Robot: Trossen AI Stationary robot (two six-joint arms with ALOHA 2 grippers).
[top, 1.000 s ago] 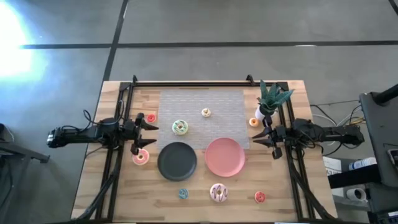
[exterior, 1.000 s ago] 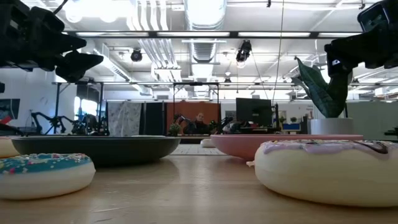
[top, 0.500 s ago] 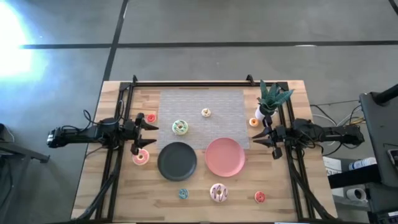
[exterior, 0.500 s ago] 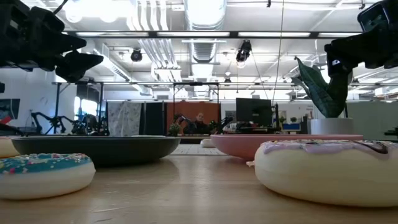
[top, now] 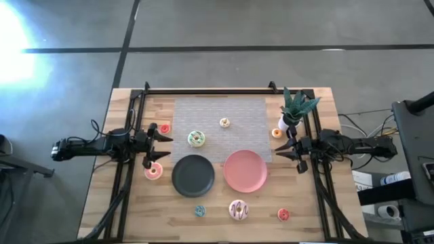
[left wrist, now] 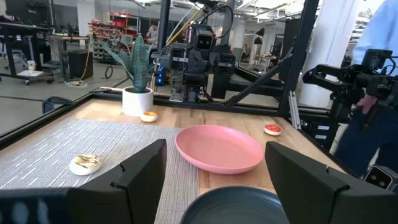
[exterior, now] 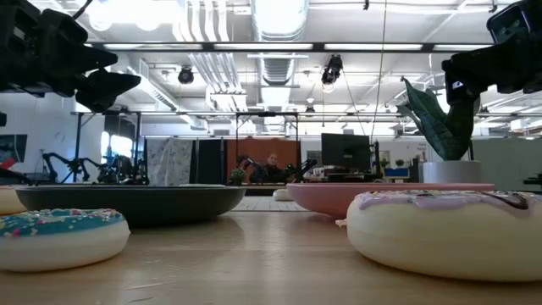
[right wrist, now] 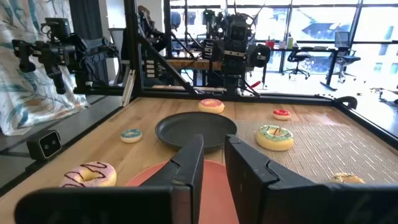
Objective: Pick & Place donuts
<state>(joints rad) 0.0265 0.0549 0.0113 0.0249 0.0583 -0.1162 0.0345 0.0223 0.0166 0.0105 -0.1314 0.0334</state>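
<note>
Several small toy donuts lie flat on the wooden table: red (top: pixel 164 128), green-white (top: pixel 196 139), yellow (top: pixel 224 123), orange (top: pixel 277 133), pink (top: pixel 153 171), blue (top: pixel 199 211), pink-white striped (top: pixel 238 209) and a second red one (top: pixel 283 215). A black plate (top: pixel 193 175) and a pink plate (top: pixel 245 170) sit mid-table, with no donut on either. My left gripper (top: pixel 159 148) hovers open at the left side, between the red and pink donuts. My right gripper (top: pixel 289 150) hovers at the right side near the orange donut, its fingers a little apart (right wrist: pixel 214 165). Neither touches anything.
A grey woven mat (top: pixel 220 108) covers the far middle of the table. A potted plant (top: pixel 295 108) stands at the far right, close to my right arm. Black frame rails run along the left, right and far edges. Bare wood lies along the near edge around the donuts.
</note>
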